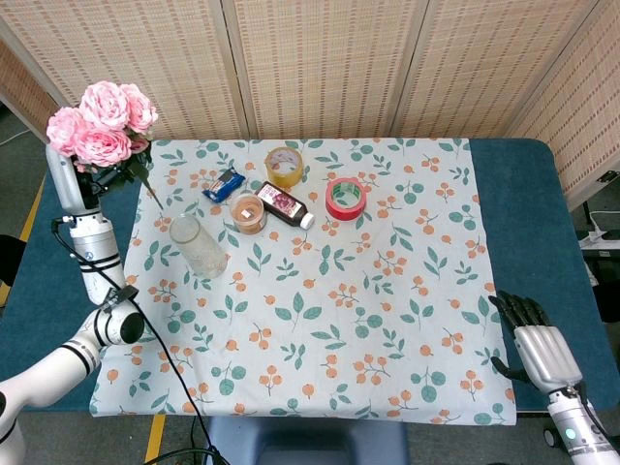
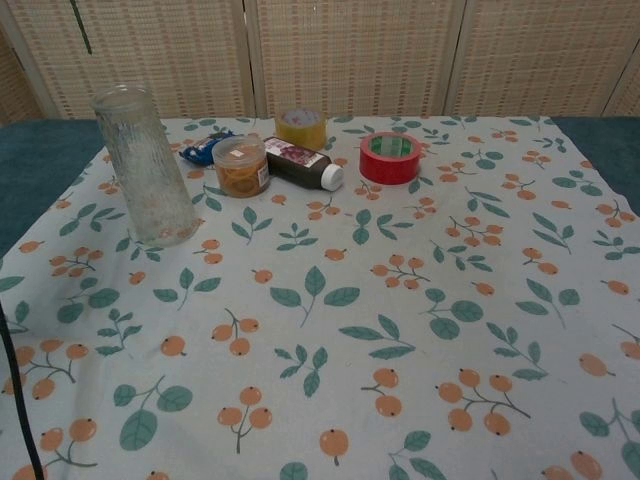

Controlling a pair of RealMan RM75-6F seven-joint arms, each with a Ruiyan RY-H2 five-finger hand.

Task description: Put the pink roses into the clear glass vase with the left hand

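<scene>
The pink roses (image 1: 102, 124) are held high over the table's far left corner, blooms up, with their green stems in my left hand (image 1: 68, 180). In the chest view only a thin green stem (image 2: 80, 24) shows at the top left. The clear glass vase (image 1: 199, 247) stands upright and empty on the floral cloth, to the right of and nearer than the roses; the chest view also shows the vase (image 2: 145, 165). My right hand (image 1: 542, 351) hovers over the table's near right edge, fingers spread, holding nothing.
Behind the vase lie a blue packet (image 1: 224, 183), a yellow tape roll (image 1: 284, 167), a small lidded jar (image 1: 249, 213), a dark bottle (image 1: 284, 204) on its side and a red tape roll (image 1: 346, 198). A black cable (image 2: 20, 400) hangs at the near left.
</scene>
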